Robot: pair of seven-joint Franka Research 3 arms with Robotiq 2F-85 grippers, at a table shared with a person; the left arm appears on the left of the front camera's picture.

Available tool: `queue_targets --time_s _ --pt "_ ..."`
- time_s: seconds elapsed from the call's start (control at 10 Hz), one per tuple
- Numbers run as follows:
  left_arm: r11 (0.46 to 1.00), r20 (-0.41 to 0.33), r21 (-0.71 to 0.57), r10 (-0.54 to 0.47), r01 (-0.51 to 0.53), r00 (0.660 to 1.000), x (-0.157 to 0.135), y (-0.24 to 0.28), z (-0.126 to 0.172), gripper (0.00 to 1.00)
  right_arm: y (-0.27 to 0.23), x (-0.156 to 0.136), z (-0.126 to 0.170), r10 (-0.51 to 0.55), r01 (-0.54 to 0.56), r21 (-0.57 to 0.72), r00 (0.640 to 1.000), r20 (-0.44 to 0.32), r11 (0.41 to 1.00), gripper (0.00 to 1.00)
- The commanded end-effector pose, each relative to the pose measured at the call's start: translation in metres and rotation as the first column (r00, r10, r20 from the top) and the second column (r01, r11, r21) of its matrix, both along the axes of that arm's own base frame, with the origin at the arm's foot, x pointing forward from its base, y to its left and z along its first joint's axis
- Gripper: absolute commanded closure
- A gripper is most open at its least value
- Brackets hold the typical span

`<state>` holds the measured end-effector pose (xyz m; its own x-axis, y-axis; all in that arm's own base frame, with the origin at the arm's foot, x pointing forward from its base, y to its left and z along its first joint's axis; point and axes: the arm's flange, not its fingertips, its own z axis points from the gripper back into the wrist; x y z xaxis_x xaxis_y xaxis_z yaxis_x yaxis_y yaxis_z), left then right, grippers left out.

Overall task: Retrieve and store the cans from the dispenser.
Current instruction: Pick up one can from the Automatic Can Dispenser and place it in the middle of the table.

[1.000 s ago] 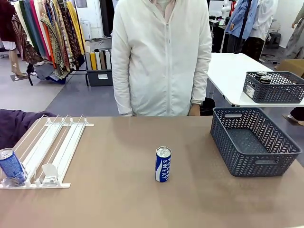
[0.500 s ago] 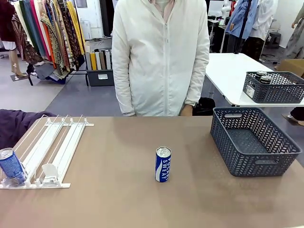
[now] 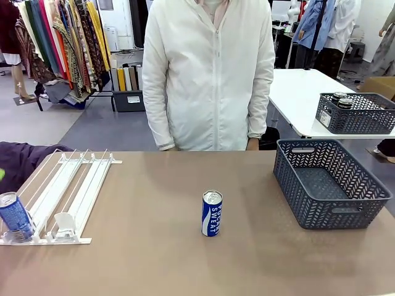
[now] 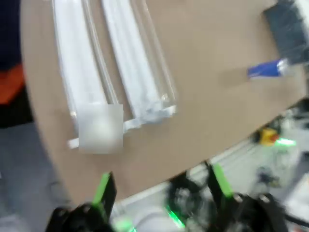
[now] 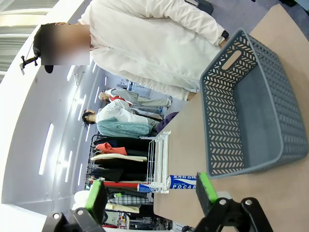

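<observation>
While can point(image 3: 212, 213) stands central, dispenser point(image 3: 54, 188) hugs left table point(image 3: 154, 262) edge.

Dispenser point(image 3: 68, 194): flat white rack of parallel lanes, laid at the left edge of the table point(image 3: 148, 265).
Blue can point(image 3: 15, 216): silver-topped, stood at the dispenser's near end.
Blue Pocari Sweat can point(image 3: 212, 213): set upright mid-table, well apart from the dispenser.

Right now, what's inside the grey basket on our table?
Grey basket: bare floor, no can on the part that shows. Its near wall covers the floor strip just behind it. The blue can stands outside it, on the table.
</observation>
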<state>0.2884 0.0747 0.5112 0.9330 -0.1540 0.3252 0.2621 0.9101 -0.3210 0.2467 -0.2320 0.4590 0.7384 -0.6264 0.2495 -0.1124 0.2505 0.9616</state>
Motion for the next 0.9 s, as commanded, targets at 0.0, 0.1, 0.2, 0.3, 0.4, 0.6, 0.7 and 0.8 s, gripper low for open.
queue_targets --time_s 0.0,0.1,0.2,0.3,0.4,0.6,0.7,0.8 --pt "0.919 0.116 0.384 -0.141 0.086 0.983 -0.005 -0.009 -0.018 0.0 0.001 0.004 0.004 -0.01 0.009 0.014 1.0 0.028 1.0 0.0" --pt "0.911 0.174 0.412 -0.11 0.029 0.979 -0.003 -0.012 -0.018 0.0 0.001 0.004 0.004 -0.01 0.009 0.014 1.0 0.028 1.0 0.0" --pt "0.986 0.03 0.158 -0.066 0.06 0.997 0.002 -0.008 0.001 0.0 0.001 0.004 0.004 -0.01 0.009 0.014 1.0 0.028 1.0 0.0" --pt "0.986 0.03 0.158 -0.066 0.06 0.997 0.002 -0.008 0.001 0.0 0.001 0.004 0.004 -0.01 0.009 0.014 1.0 0.028 1.0 0.0" --pt "0.986 0.03 0.158 -0.066 0.06 0.997 0.002 -0.008 0.001 0.0 0.001 0.004 0.004 -0.01 0.009 0.014 1.0 0.028 1.0 0.0" --pt "0.973 0.014 0.226 -0.058 0.054 0.998 0.018 -0.012 -0.007 0.0 0.001 0.004 0.004 -0.01 0.009 0.014 1.0 0.028 1.0 0.0" --pt "0.968 -0.009 0.25 0.026 -0.023 1.0 0.024 -0.015 -0.024 0.0 0.001 0.004 0.004 -0.01 0.009 0.014 1.0 0.028 1.0 0.0" --pt "0.956 -0.014 0.281 0.095 -0.087 0.995 0.031 -0.019 -0.038 0.0 0.001 0.004 0.004 -0.01 0.009 0.014 1.0 0.028 1.0 0.0"
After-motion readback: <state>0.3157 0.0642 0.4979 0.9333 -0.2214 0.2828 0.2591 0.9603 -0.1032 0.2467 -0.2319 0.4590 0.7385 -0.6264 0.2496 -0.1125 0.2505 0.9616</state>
